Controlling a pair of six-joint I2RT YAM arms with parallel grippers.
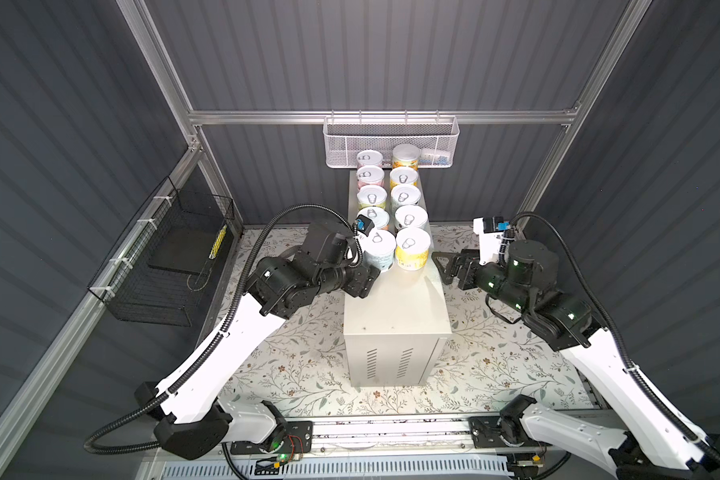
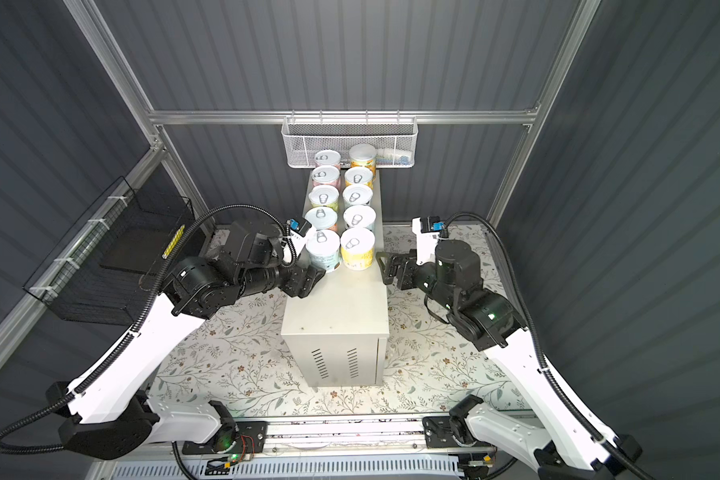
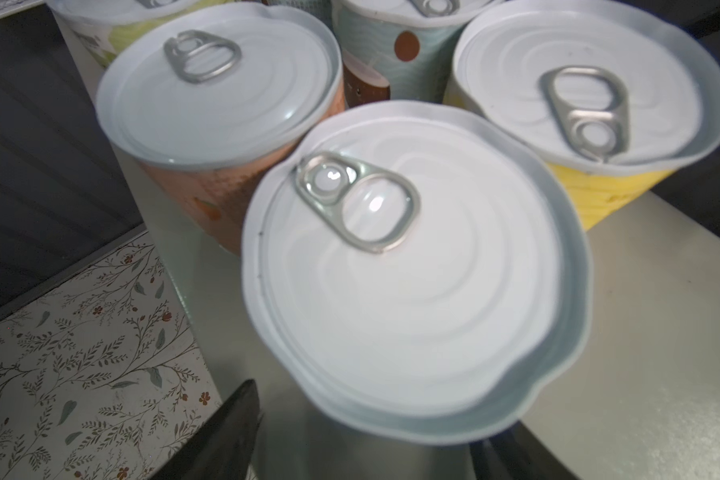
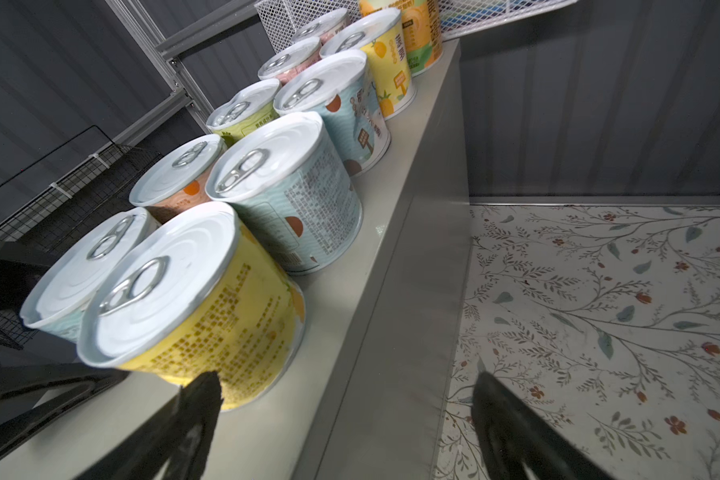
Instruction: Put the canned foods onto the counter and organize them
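In both top views, ten canned foods (image 1: 410, 216) stand upright in two rows on the raised cream surface (image 1: 395, 307), set on a floral mat (image 1: 300, 365). The left fingers (image 1: 364, 284) flank the nearest pale blue can (image 1: 378, 248); the right fingers (image 1: 440, 264) hover beside the surface's edge, near the yellow can (image 1: 411, 249).

Left wrist view: the left fingers (image 3: 229, 432) stand parted either side of the pale blue can (image 3: 412, 291), one visibly clear of it.

Right wrist view: the right fingers (image 4: 196, 411) are spread wide, holding nothing, one tip just before the yellow can (image 4: 192, 307).
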